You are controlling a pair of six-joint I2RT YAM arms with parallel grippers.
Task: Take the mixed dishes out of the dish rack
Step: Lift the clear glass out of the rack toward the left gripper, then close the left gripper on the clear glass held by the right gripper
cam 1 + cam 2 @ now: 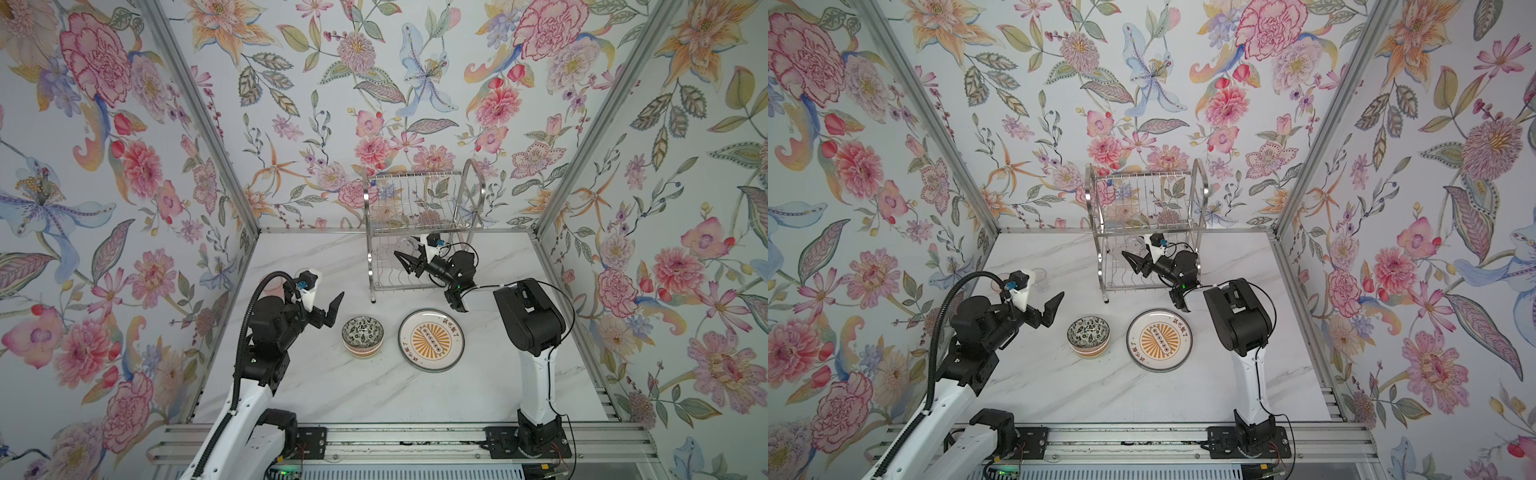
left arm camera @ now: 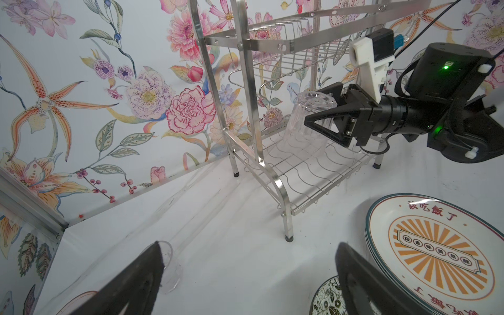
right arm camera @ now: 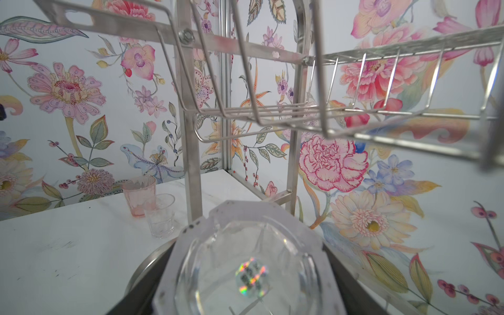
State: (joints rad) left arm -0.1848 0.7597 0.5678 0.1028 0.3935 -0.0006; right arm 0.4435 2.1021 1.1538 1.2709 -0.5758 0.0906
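While the left gripper (image 1: 328,311) hangs open beside the rack (image 2: 253,109), the right gripper (image 2: 317,107) clasps an upturned cup (image 2: 302,131) between its jaws, within the rack's lower tier.

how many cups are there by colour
clear: 2 (table cup, held cup)
pink: 1 (pink cup)
total: 3
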